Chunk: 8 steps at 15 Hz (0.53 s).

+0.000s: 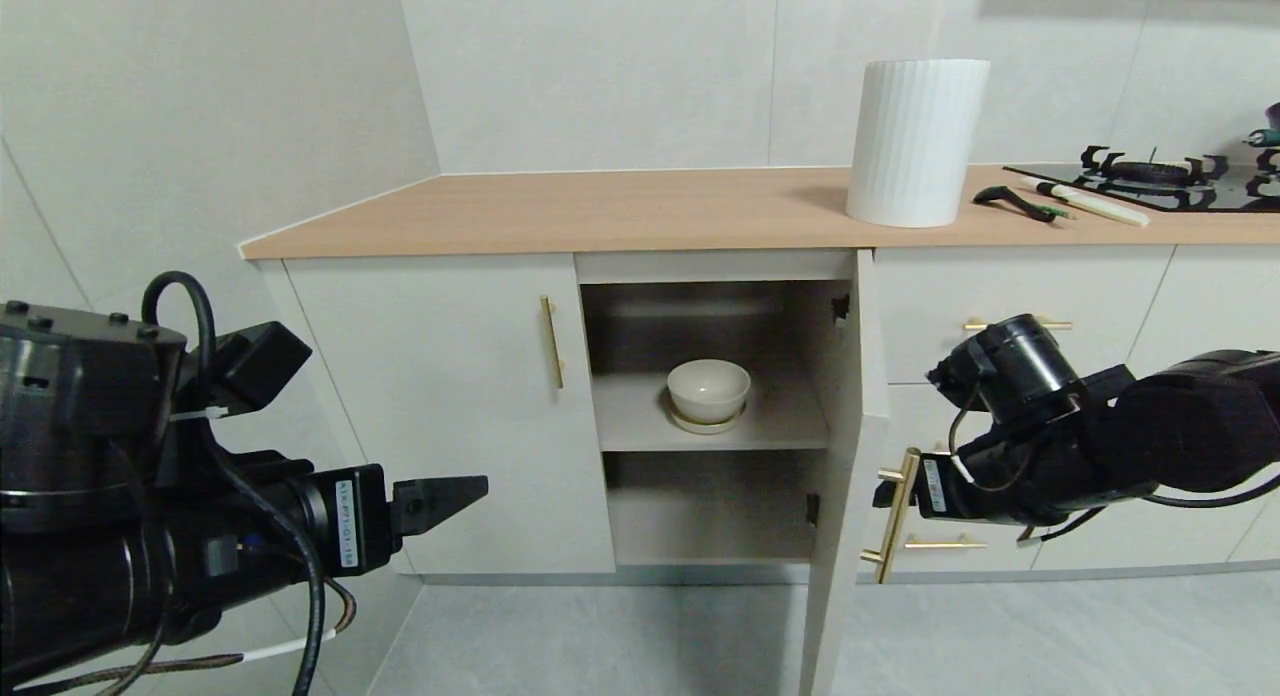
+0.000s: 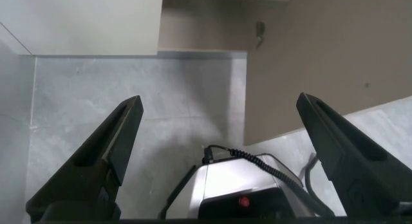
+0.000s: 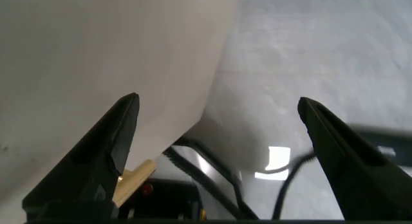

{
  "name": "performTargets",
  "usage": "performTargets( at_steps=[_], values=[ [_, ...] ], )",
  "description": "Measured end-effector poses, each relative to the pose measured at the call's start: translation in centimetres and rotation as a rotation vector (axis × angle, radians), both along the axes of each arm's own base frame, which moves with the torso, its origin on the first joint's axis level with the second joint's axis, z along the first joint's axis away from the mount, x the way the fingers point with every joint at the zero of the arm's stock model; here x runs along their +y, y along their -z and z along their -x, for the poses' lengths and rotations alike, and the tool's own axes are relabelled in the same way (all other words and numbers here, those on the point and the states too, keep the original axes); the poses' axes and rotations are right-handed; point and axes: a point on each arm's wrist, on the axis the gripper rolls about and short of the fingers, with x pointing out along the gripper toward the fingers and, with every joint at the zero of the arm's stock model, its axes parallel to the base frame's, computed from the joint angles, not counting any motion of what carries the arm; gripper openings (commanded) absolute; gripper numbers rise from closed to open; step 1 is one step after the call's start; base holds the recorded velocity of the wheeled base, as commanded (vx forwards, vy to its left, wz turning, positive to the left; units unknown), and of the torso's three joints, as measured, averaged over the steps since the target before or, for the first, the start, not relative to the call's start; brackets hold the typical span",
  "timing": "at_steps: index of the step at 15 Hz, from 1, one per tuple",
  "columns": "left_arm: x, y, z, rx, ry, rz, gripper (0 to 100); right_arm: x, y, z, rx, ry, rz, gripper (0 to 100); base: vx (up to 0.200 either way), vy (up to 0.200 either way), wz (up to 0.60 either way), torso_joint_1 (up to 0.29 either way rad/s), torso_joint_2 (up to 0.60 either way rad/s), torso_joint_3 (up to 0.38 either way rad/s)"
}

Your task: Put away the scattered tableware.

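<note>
1. Right gripper (image 3: 219, 102): jaws spread wide with nothing held. It sits just beside the gold handle (image 1: 893, 516) of the open door (image 1: 845, 446). Whether a finger touches the handle cannot be told.
2. Left gripper (image 2: 219, 102): also wide open and empty. It hangs low on the robot's left above the floor (image 2: 96, 89), well apart from the open cupboard (image 1: 715, 266).
3. Inside the cupboard, a pale bowl (image 1: 708, 388) stands upright on a plate (image 1: 705, 423). The pair rests near the middle of the upper shelf (image 1: 785, 421).
4. On the counter (image 1: 600, 211) above stands a white ribbed vase (image 1: 915, 141). Between it and the hob (image 1: 1180, 181) lie a dark utensil (image 1: 1012, 201) and a long pale utensil (image 1: 1090, 204), close together.
5. Done, by the look of it: the bowl and plate are stowed, and neither gripper carries anything.
6. Left, as judged from here: the door stands wide open and wants shutting. The right gripper is the one placed for that, being at the handle.
7. If the two utensils by the hob count as scattered tableware, they are not yet put away. What they are is too small to tell for certain.
</note>
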Motion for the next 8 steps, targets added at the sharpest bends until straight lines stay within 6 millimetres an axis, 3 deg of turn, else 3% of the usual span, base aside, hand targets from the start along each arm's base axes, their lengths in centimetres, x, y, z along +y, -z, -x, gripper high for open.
performTargets(
  at_steps=[4,8],
  values=[
    [0.1,0.0,0.0,-0.007,-0.020,-0.011,100,2.9,0.7,-1.9,-0.009,-0.058,-0.006,100,0.000,0.000,0.00,0.000,0.00,0.000],
    [0.0,0.0,0.0,-0.006,-0.022,-0.014,100,3.8,1.4,-3.0,0.001,-0.084,-0.036,100,0.000,0.000,0.00,0.000,0.00,0.000]
  ],
)
